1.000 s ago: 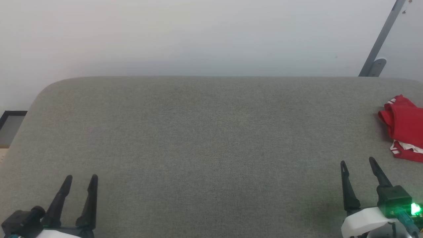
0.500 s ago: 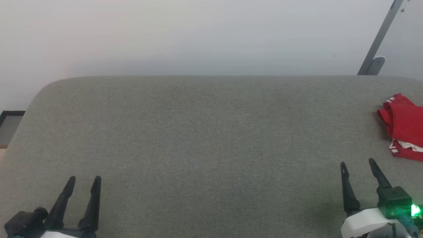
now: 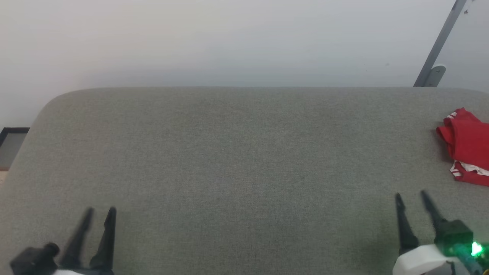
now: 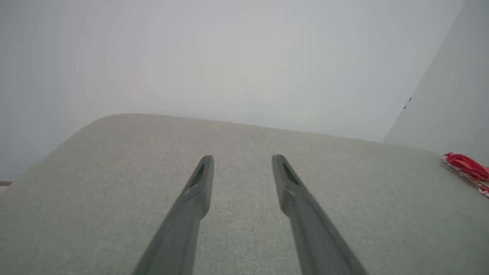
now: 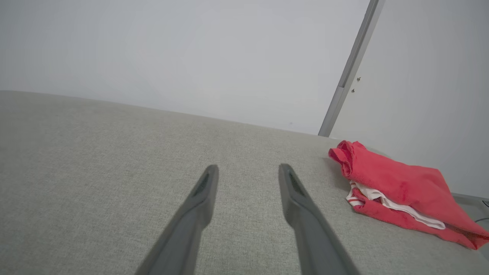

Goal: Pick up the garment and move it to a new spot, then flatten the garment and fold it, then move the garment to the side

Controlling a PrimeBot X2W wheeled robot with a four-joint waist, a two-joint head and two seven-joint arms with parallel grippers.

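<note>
- Nearest to the robot, the left tool (image 3: 101, 209) hangs low over the front-left part of the bench (image 3: 237, 152). Its two fingers stand apart and there is nothing between them.
- The right tool (image 3: 411, 193) is at the front-right in the same manner: fingers apart, gripping nothing, pointing away from the robot. I judge that both are parked here to leave the wide grey middle of the bench free.
- Further back, at the far right side of the bench, lies the garment (image 5: 397, 183). It is well apart from the left tool and closer to the right one, but touches neither.
- The garment is a compact bundle, red layers with a white layer and striped trim showing between them at the side facing the robot.
- Its long axis seems to run slantwise. The bunched, rolled end points away toward the wall (image 3: 229, 38) and the flatter end comes nearer and to the right. The head view cuts that end off.
- Such a bundle at the side fits a heap that waits for pick-up. It also fits a folded shirt already put aside.
- Behind it a grey metal post (image 3: 439, 42) leans on the wall.
</note>
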